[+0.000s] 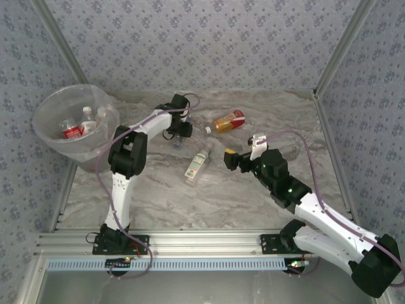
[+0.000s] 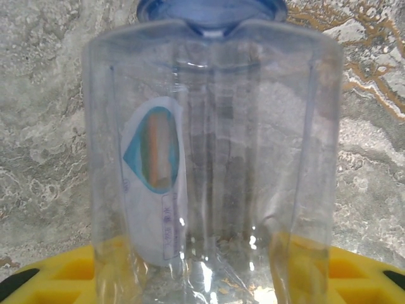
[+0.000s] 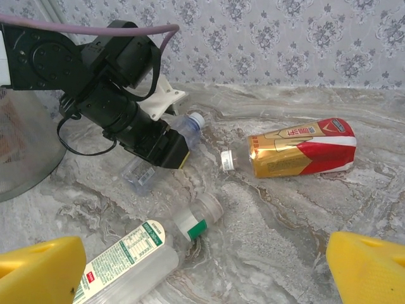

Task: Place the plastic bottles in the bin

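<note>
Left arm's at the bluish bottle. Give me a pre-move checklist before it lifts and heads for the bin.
1. Bluish bottle sits between the fingers of the left hand: ok.
2. Grip firm enough to lift: cannot tell; the contact is not visible.
3. Bottle free of neighbours: ok; the green-label bottle and gold-red bottle lie apart from it.
4. Bin open with room: ok; the bottles inside sit low in it.
5. Right hand out of the way: ok; it is open to the right of the green-label bottle, off the likely path to the bin.
</note>
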